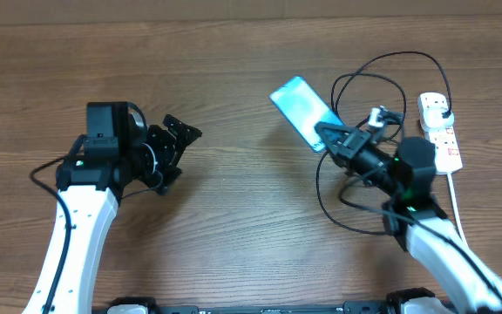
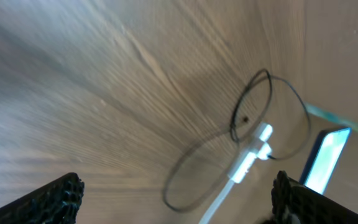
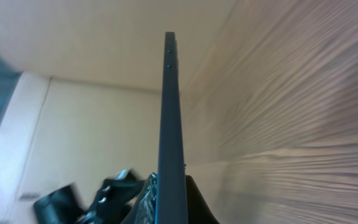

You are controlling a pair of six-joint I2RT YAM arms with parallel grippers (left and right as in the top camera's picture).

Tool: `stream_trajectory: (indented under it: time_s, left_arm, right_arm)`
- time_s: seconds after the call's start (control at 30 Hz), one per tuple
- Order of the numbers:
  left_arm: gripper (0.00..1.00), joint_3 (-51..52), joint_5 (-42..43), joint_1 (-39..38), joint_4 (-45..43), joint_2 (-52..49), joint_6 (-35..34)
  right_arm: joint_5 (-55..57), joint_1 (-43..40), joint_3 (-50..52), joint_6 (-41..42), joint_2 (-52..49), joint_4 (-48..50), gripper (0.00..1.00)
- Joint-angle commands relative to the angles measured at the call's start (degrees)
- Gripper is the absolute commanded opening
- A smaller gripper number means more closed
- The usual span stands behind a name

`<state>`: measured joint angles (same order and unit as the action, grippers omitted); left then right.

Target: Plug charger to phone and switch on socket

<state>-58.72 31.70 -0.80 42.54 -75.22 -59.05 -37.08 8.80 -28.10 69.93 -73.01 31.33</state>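
Even soft light, blurred wrist views.

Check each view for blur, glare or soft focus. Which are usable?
Overhead: mostly sharp, with the right arm blurred, and evenly lit, though the phone screen glows bright cyan and is nearly washed out. Left wrist: table grain is smeared as if by motion, and the cable is soft. Right wrist: phone seen edge-on, fairly crisp; table grain on the right is streaked and the background is soft.
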Motion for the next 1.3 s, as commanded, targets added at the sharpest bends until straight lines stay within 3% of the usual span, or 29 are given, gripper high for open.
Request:
stream_trajectory:
  time_s: [0.0,0.17,0.4,0.73,1.0,1.27]
  left_arm:
    - [1.00,0.7,6.7,-1.2,-1.8,-2.6,-10.2]
    - [1.00,0.7,10.6,-3.1,-7.0,-5.8,-14.9]
    - [0.99,0.7,5.0,-7.5,-10.4,-8.0,-14.6]
    - [1.00,0.7,4.0,-12.0,-17.3,-8.1,-16.0]
    - [0.98,0.7,4.1,-13.2,-17.3,-8.1,-16.4]
    - [0.85,0.7,3.9,-13.9,-17.4,-8.1,-16.4]
  right_arm:
    - [-7.0,2.9,-0.5,11.8,-6.8,7.1,0.04]
    - [-10.2,6.8,-0.5,20.0,-13.6,12.0,0.04]
    - [-10.0,9.0,-0.5,27.2,-13.8,12.5,0.04]
    - [-9.9,11.3,-0.5,38.2,-13.8,12.5,0.04]
    - [-6.7,13.6,-0.5,40.0,-13.8,12.5,0.04]
    - [-4.5,14.8,-0.5,42.7,-13.8,12.5,0.04]
